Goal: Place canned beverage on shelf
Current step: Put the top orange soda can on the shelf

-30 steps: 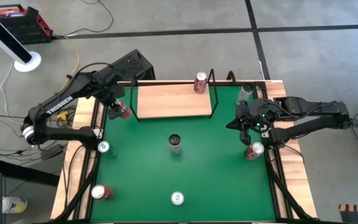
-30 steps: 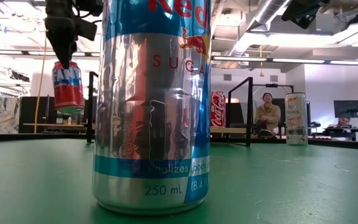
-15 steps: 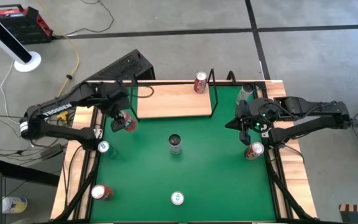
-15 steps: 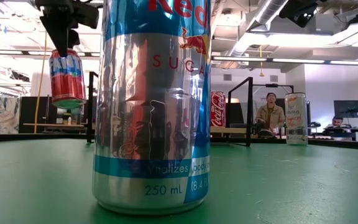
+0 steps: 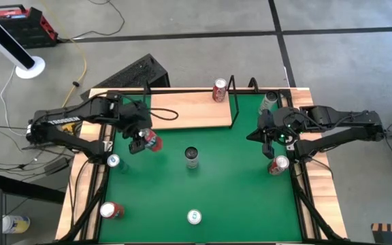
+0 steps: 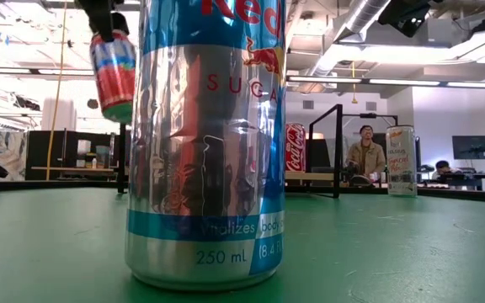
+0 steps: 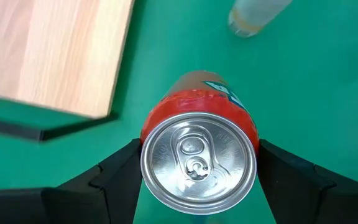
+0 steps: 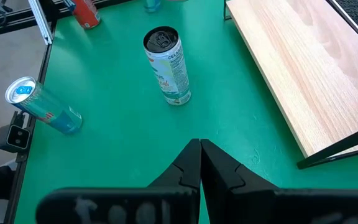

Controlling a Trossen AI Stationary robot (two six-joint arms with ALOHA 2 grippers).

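Red can point(image 7: 197, 152) clamped in left tool point(image 5: 140, 139), just beside shelf point(image 5: 189, 109).

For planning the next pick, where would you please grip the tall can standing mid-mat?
Probably the tall can around its upper side wall, coming down from above: it stands upright with bare green mat all round, leaving its round sides free.
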